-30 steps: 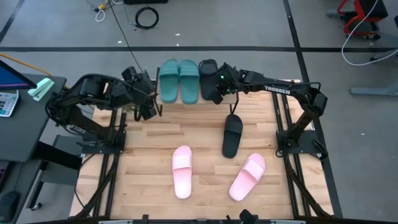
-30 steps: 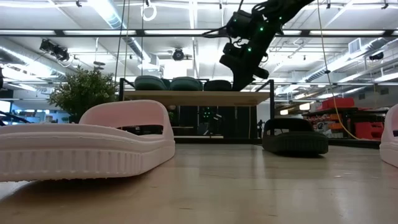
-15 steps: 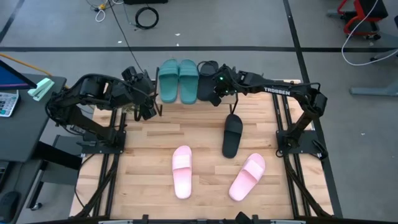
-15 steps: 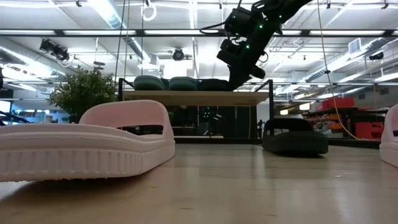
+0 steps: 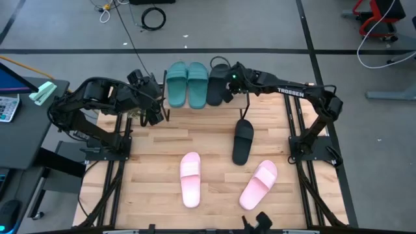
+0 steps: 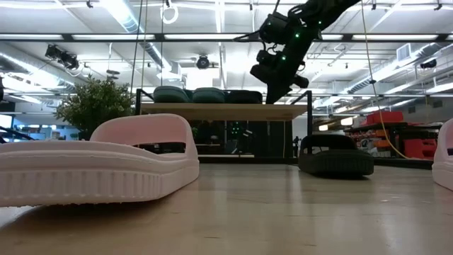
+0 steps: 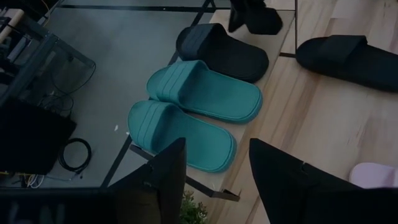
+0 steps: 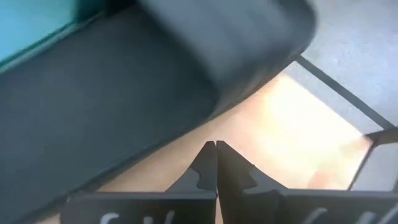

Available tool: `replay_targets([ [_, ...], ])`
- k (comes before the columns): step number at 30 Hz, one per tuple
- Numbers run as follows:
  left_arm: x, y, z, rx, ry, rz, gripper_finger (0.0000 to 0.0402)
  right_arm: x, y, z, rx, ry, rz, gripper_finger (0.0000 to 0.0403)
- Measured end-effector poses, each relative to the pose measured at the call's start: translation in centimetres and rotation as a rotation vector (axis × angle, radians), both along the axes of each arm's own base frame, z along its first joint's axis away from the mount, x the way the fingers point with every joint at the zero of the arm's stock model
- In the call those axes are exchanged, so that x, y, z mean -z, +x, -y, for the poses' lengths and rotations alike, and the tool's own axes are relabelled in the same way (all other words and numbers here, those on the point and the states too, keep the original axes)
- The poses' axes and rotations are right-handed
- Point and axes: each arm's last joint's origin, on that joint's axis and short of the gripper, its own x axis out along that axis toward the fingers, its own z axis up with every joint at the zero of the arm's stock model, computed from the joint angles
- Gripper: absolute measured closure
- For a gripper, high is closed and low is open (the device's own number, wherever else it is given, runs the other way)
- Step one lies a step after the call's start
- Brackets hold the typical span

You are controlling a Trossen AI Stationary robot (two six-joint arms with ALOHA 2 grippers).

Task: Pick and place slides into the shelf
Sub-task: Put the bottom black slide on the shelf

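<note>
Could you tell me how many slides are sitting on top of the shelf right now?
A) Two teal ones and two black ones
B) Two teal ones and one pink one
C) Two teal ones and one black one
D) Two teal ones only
C: the high view shows two teal slides and one black slide side by side on the shelf; the other black slide and both pink slides lie on the table.

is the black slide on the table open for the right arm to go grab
Probably yes. The black slide lies alone on the table, nothing on or against it. The right gripper is shut and empty over the shelf just beyond it.
</note>
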Motion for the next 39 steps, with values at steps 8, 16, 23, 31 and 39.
replay_targets([
  [8, 0.0, 0.0, 0.0, 0.000, 0.001, 0.000, 0.0224, -0.2, -1.1, 2.1, 0.052, 0.007, 0.048, 0.0403],
  [16, 0.0, 0.0, 0.0, 0.001, 0.001, -0.001, 0.0220, -0.3, -1.4, 2.6, 0.056, 0.034, 0.085, 0.0403],
  [23, 0.0, 0.0, 0.0, 0.001, 0.001, 0.000, 0.0221, -0.2, -1.1, 2.7, 0.067, 0.032, 0.117, 0.0403],
  [31, 0.0, 0.0, 0.0, 0.002, 0.002, -0.002, 0.0222, 0.5, -0.7, 2.9, 0.064, 0.043, 0.113, 0.0403],
  [39, 0.0, 0.0, 0.0, 0.002, 0.002, -0.002, 0.0219, 1.6, 0.0, 3.4, 0.060, 0.053, 0.111, 0.0403],
])
